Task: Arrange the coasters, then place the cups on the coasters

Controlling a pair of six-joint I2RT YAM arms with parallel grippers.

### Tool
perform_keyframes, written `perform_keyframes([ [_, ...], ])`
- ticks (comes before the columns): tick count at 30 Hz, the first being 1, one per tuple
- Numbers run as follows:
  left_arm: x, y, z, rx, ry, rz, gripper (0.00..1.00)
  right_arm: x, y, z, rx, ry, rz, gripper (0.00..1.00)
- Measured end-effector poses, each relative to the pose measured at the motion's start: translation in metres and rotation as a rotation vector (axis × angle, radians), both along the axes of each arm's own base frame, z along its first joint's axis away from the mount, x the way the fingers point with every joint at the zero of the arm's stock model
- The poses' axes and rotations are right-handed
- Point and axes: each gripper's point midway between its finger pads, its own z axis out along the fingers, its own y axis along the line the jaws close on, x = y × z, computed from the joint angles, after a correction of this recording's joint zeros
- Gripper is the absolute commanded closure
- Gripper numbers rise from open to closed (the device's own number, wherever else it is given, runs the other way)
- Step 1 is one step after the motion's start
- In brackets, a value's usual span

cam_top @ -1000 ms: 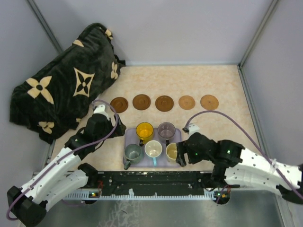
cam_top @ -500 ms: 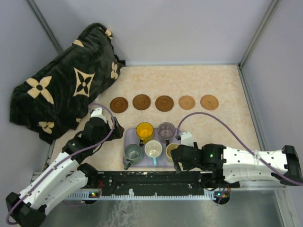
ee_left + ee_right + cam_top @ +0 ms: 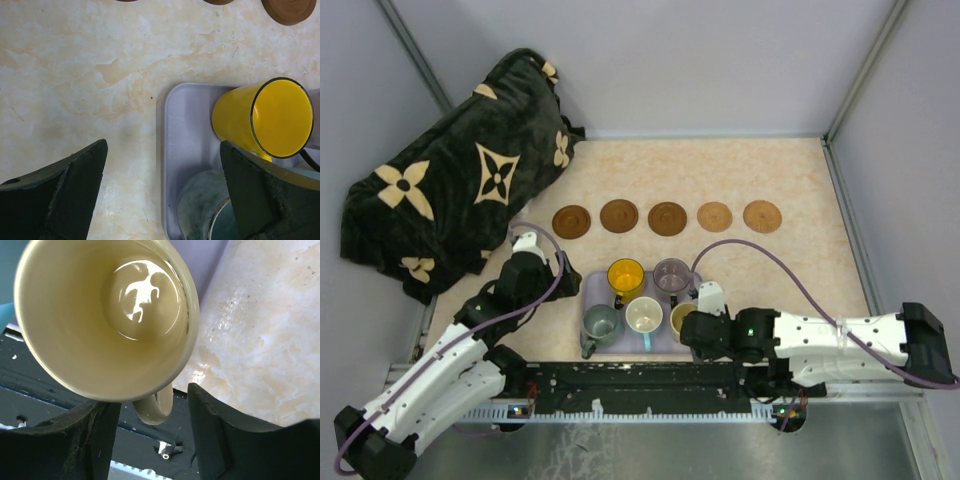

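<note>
Overhead: five coasters (image 3: 667, 218) rowed on surface (image 3: 800, 180), five cups (image 3: 644, 315) on one tray (image 3: 593, 290); left tool (image 3: 162, 145) spread wide, right tool (image 3: 155, 400) spread astride handle (image 3: 155, 412) of beige cup (image 3: 100, 315)

Yellow mug (image 3: 270, 117) (lavender tray (image 3: 187, 142))

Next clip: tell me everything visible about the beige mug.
The beige mug is glossy, ceramic-looking, empty, with a loop handle. It stands upright at the near right corner of the lavender tray, handle pointing nearward. The right gripper straddles the handle, jaws open, not visibly touching it.
</note>
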Motion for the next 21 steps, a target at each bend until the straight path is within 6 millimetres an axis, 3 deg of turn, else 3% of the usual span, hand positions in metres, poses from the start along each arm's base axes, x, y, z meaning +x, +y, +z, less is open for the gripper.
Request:
perform_keyframes([
  [8,0.000,0.000,-0.002,-0.002,0.002,0.002,0.00,0.004,0.009,0.001,0.028,-0.020,-0.003,0.48],
  [21,-0.002,0.001,0.002,-0.033,-0.016,0.013,0.00,0.008,0.010,-0.007,-0.012,-0.037,-0.002,0.67],
])
